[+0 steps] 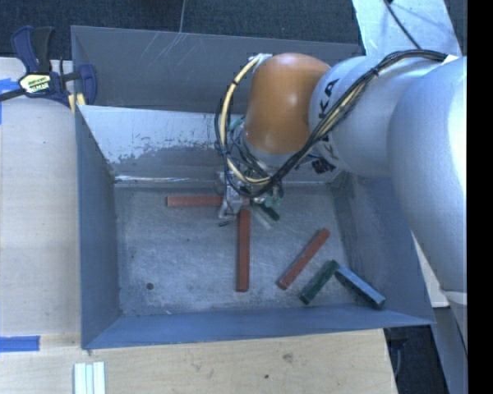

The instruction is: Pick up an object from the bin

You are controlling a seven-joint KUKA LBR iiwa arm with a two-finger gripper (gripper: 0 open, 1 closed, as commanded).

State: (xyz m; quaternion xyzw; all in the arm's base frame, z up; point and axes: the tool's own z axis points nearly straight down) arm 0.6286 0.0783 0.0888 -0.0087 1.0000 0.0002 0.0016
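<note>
Arm (pixel 394 121): we record it entering from the right, its orange wrist cover (pixel 283 101) over the far middle of the bin (pixel 99 245), pointing down.
Jaws: low by the floor, at the far end of a long red-brown stick (pixel 242 257) lying near-to-far at mid-bin. We cannot tell whether they are released or clenched.
Adjacent: a crosswise red-brown stick (pixel 189 202) just left.
Near right corner: a slanted red-brown stick (pixel 304 258), a dark green stick (pixel 319 282) and a blue-grey stick (pixel 360 288), close together.
</note>
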